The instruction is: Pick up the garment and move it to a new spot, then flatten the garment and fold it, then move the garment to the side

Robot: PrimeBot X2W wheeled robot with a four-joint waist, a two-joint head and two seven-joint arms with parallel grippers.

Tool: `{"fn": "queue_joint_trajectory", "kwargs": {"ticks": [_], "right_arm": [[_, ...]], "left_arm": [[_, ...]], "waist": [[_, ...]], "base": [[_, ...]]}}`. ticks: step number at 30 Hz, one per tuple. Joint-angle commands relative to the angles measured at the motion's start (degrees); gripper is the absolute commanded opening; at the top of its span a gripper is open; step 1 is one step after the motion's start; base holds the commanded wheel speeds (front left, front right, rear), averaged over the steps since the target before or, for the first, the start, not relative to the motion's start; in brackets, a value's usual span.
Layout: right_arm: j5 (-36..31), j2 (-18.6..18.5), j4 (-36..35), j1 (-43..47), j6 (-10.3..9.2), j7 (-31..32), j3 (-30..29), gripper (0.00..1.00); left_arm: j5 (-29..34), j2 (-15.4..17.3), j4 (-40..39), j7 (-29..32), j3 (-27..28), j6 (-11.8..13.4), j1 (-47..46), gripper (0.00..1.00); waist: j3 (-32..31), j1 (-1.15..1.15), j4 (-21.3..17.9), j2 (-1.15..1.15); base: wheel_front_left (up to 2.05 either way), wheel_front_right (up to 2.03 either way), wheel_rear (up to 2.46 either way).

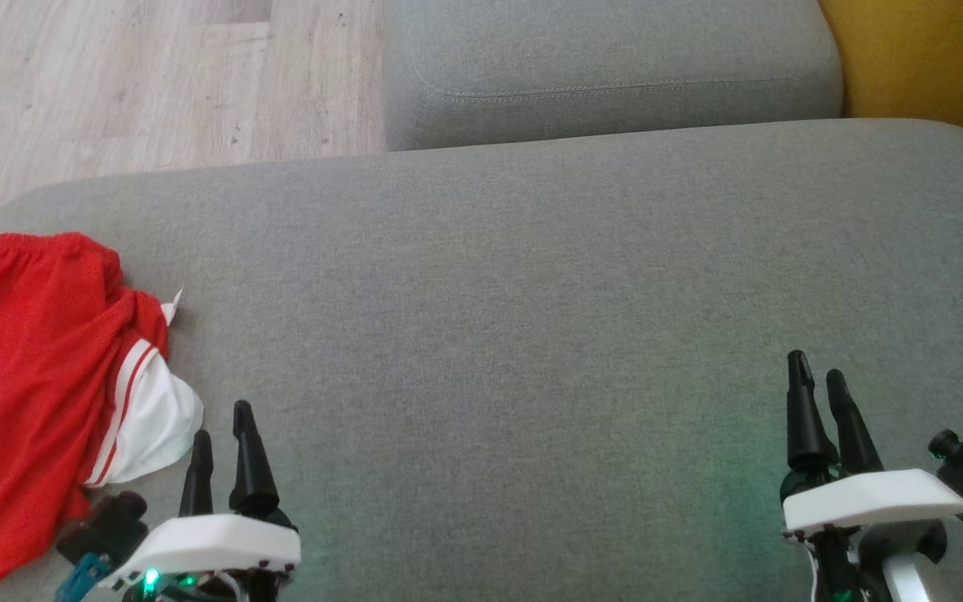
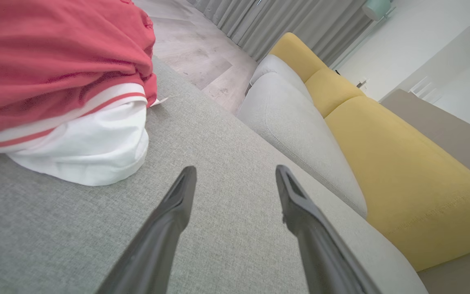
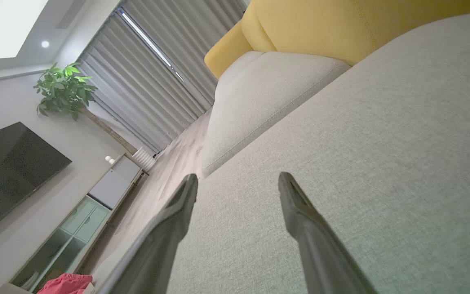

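Left gripper [image 1: 221, 420] hovers at the near left, fingers spread wide, empty. Right gripper [image 1: 816, 364] sits near right, fingers apart as well, empty. The red-and-white garment [image 1: 38, 376] lies crumpled at the grey cushion's [image 1: 490, 293] left edge, just left of the left gripper.

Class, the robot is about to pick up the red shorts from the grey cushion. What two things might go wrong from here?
1. The red shorts lie crumpled at the left edge of the grey cushion; a clumsy pull may drop them to the wooden floor.
2. The layers are bunched, so the left gripper, jaws open beside the white part, might pinch one layer only.
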Motion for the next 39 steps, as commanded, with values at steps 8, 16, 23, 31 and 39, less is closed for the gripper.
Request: {"fn": "queue_joint_trajectory", "kwargs": {"ticks": [8, 16, 23, 31, 39], "right_arm": [[-6.33, -0.40, -3.03, -1.21, 0.34, -1.95, 2.49, 1.00], [-11.55, -0.44, -3.77, -1.07, 0.36, -3.31, 3.75, 1.00], [-15.84, -0.47, -4.10, -0.92, 0.37, -4.49, 3.78, 1.00], [-20.77, -0.50, -4.28, -0.87, 0.39, -5.67, 4.12, 1.00], [-26.56, -0.53, -3.35, -0.70, 0.40, -7.02, 3.64, 1.00]], "left_arm": [[6.36, 0.33, -3.06, -1.90, -0.51, 1.18, -1.19, 1.00], [11.73, 0.35, -4.10, -3.26, -1.31, 2.73, -0.98, 1.00], [16.23, 0.37, -4.26, -4.45, -2.24, 3.12, -0.89, 1.00], [20.19, 0.39, -4.61, -5.63, -3.27, 3.54, -1.12, 1.00], [25.08, 0.41, -5.30, -6.99, -4.37, 4.82, -1.08, 1.00]], "waist": [[-0.53, 0.00, -0.14, 0.00], [-0.75, 0.00, -0.17, 0.00], [-0.63, 0.00, -0.24, 0.00], [-0.31, 0.00, -0.01, 0.00], [-0.23, 0.00, -0.02, 0.00]], "base": [[0.00, 0.00, 0.00], [0.00, 0.00, 0.00], [0.00, 0.00, 0.00], [0.00, 0.00, 0.00], [0.00, 0.00, 0.00]]}}
